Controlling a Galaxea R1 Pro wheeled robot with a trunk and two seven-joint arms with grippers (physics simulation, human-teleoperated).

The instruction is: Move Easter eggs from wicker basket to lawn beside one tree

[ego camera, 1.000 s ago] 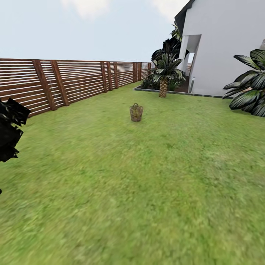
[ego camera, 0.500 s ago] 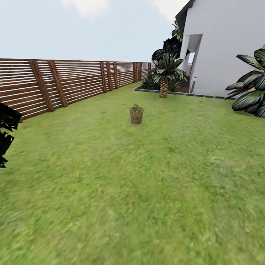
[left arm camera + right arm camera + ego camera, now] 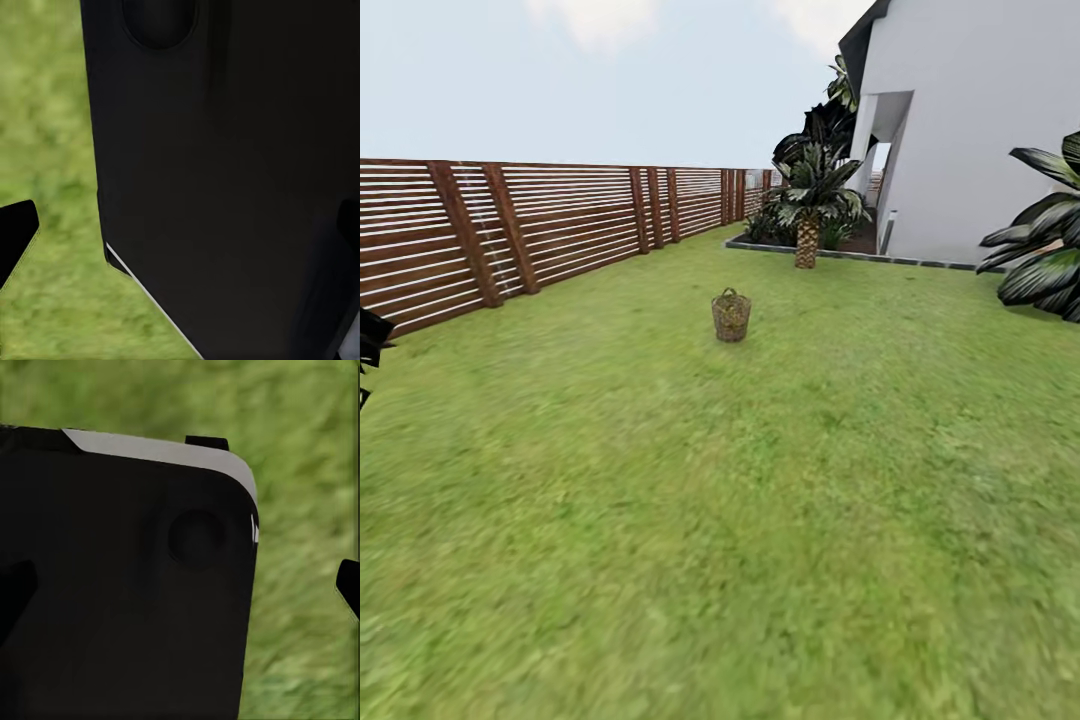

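The wicker basket (image 3: 731,316) stands upright on the lawn (image 3: 760,500) in the head view, several metres ahead and near the middle of the garden. Yellowish patches show through its weave, but the Easter eggs are too small to make out. A tree, the short palm by the white house, is in view. In the left wrist view my left gripper (image 3: 180,232) is open, its dark fingertips (image 3: 15,234) spread wide over grass and a black part of the robot's body. My right gripper (image 3: 180,585) is likewise open in the right wrist view, with nothing between its fingers.
A brown slat fence (image 3: 560,220) runs along the left and back. A short palm (image 3: 807,240) stands by a white house (image 3: 980,130) at the far right, with a broad-leaved plant (image 3: 1045,260) at the right edge. Dark leaves (image 3: 368,340) poke in at the left edge.
The whole head view has shifted as the robot rolls forward. The dark leaves at the left have slid almost out of the picture, and the basket looks slightly nearer.
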